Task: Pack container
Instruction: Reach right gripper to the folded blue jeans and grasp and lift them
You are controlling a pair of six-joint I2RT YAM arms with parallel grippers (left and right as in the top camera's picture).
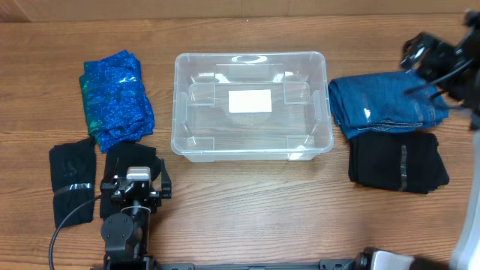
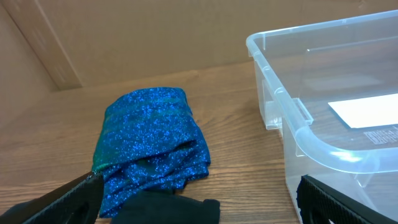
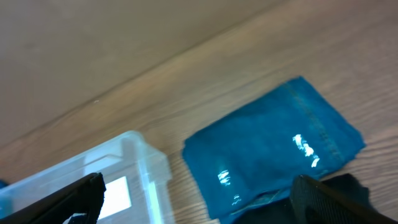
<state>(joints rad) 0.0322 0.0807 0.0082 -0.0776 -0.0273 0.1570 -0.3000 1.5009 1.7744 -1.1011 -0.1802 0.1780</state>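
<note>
The clear plastic container (image 1: 252,57) stands empty mid-table, white label on its bottom; it also shows in the left wrist view (image 2: 298,118) and the right wrist view (image 3: 140,163). A sparkly blue garment (image 1: 115,97) (image 2: 152,140) lies to its left. A folded denim-blue garment (image 1: 386,105) (image 3: 267,149) lies to its right, with a black garment (image 1: 397,161) (image 3: 351,186) in front of it. My left gripper (image 1: 136,184) (image 2: 199,211) is open and empty over a black garment (image 1: 127,159) (image 2: 168,208). My right gripper (image 1: 433,64) (image 3: 196,199) is open and empty, raised above the denim garment's far side.
Another black folded garment (image 1: 73,180) lies at the far left near the front. A brown cardboard wall (image 2: 124,37) backs the table. Bare wood lies in front of the container.
</note>
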